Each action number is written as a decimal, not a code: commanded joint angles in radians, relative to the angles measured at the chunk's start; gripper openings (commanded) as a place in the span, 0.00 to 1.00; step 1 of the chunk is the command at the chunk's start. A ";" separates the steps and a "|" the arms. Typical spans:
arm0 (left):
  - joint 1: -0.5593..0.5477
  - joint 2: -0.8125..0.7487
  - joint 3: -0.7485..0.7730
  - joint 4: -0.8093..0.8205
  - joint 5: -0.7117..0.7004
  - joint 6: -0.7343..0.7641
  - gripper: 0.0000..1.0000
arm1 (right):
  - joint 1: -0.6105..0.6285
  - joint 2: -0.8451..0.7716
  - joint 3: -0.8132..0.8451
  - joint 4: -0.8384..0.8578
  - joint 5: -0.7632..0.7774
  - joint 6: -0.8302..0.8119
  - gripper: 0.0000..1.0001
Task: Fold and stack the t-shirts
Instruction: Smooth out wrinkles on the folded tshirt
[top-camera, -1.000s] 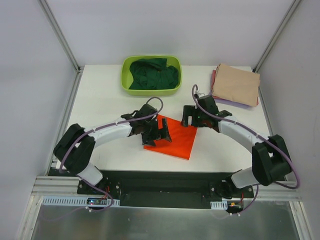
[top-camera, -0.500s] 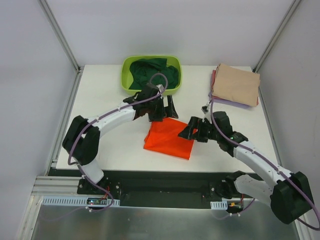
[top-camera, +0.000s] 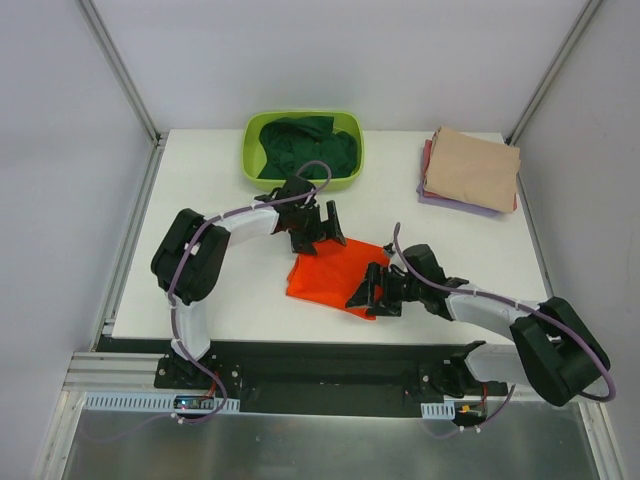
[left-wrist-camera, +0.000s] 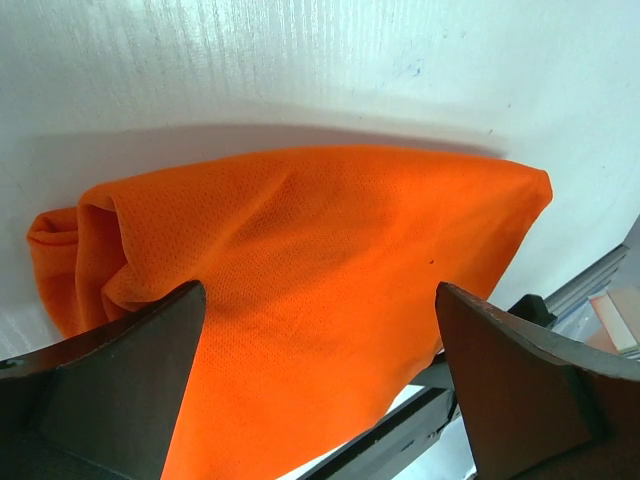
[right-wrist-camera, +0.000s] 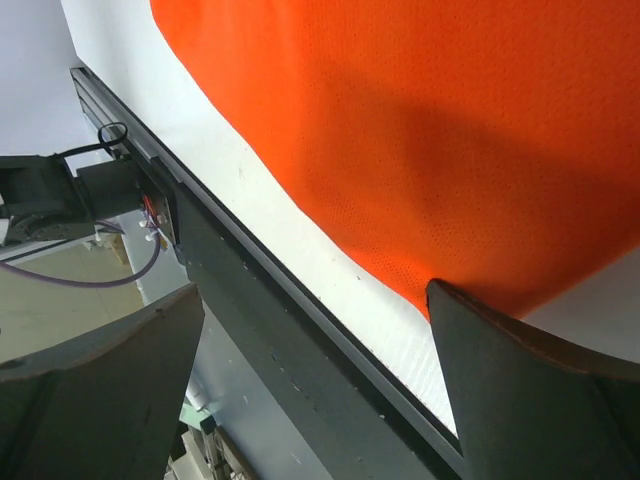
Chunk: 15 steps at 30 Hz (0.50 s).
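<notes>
Orange folded cotton-mesh t-shirt (top-camera: 335, 268) lay at centre of the white desk (top-camera: 200, 215), a slightly skewed rectangle. In the wrist views its knit showed a fine dotted weave. The surface was smooth, with a few shallow creases. One end was bunched into soft rolled folds at the left of the left wrist view. The desk surface showed a faint ribbed grain.

Left hand (top-camera: 318, 228) sat at the upper edge of the orange shirt. Its dark, matte, wedge-shaped fingers (left-wrist-camera: 110, 400) were spread wide with cloth showing between them, gripping nothing. Right hand (top-camera: 370, 293) sat at the shirt's lower right corner, also spread wide and holding nothing. In the right wrist view the hem met the tip of the finger at the right of the frame. Actual contact could not be judged. A strip of bare desk and the dark metal rail (right-wrist-camera: 270, 330) ran diagonally between the fingers.

Lime-green glossy plastic tub (top-camera: 248, 150), a rounded rectangle, stood at upper centre. It held a crumpled dark green t-shirt (top-camera: 305, 148) whose outline could not be made out.

At upper right was a stack of folded squares. The tan t-shirt (top-camera: 472, 168) lay on top. Only a lower edge of the lilac t-shirt (top-camera: 440, 201) and a sliver of the reddish t-shirt (top-camera: 427, 155) at the left side showed. The rest was covered.

Both hands hid parts of the orange shirt's border in the top view.
</notes>
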<state>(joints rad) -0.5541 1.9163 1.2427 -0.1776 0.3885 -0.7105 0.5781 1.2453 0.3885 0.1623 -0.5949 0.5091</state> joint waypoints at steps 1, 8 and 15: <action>0.014 -0.002 -0.043 0.012 -0.019 0.011 0.99 | -0.032 0.054 -0.031 0.056 0.035 -0.030 0.96; 0.029 -0.124 -0.100 0.012 -0.037 0.002 0.99 | -0.095 0.054 0.030 -0.027 -0.006 -0.124 0.96; 0.031 -0.288 -0.042 0.013 -0.016 0.046 0.99 | -0.095 -0.220 0.228 -0.482 0.126 -0.308 0.96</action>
<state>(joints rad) -0.5346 1.7714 1.1519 -0.1673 0.3645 -0.7059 0.4877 1.2011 0.4770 -0.0231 -0.6029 0.3531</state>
